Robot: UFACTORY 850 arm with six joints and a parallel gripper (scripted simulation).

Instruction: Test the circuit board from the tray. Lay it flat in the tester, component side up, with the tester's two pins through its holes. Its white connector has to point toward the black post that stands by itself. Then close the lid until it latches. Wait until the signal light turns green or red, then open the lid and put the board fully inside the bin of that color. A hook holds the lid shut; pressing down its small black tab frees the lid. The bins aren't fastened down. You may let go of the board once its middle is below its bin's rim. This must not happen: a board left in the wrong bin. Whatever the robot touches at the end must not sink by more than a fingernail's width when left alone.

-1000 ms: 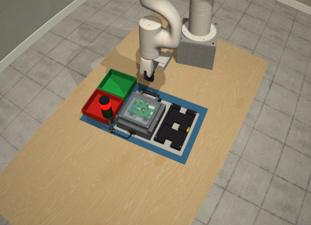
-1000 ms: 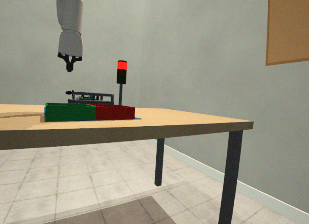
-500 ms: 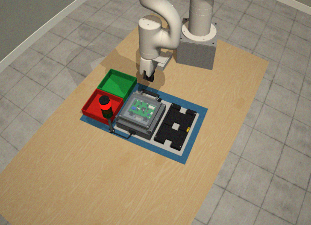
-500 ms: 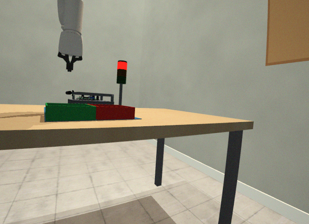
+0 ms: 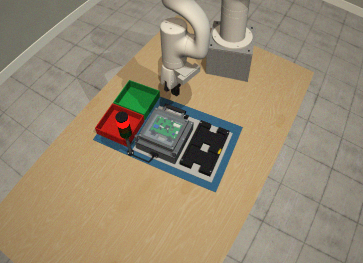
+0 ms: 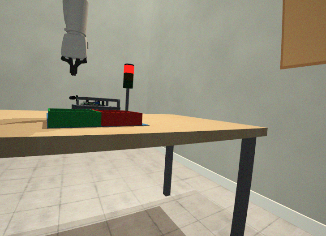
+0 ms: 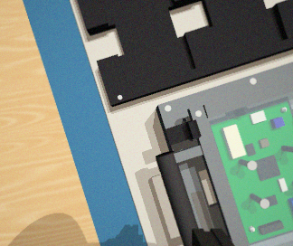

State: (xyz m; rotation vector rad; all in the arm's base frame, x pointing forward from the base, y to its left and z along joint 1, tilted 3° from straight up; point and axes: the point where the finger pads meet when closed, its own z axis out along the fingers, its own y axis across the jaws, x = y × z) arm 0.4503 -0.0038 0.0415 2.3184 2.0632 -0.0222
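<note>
A wooden table [image 5: 88, 195] filled the frame, the blue mat [image 5: 225, 166] at its centre carrying the tester [image 5: 152, 150], with the black tray [image 5: 202, 160] to its right. The green bin [image 5: 128, 88] and red bin [image 5: 103, 125] sat at centre left, touching. The signal light [image 5: 121, 122] glowed red. Under the shut lid [image 5: 143, 131] lay the circuit board [image 5: 165, 127], flat, components up. Above the tester's upper edge hung the gripper [image 5: 171, 88], fingers together and holding nothing. The board looked thin, stiff and light, its parts probably fragile; a grasp across two bare edges would likely suit it best.
</note>
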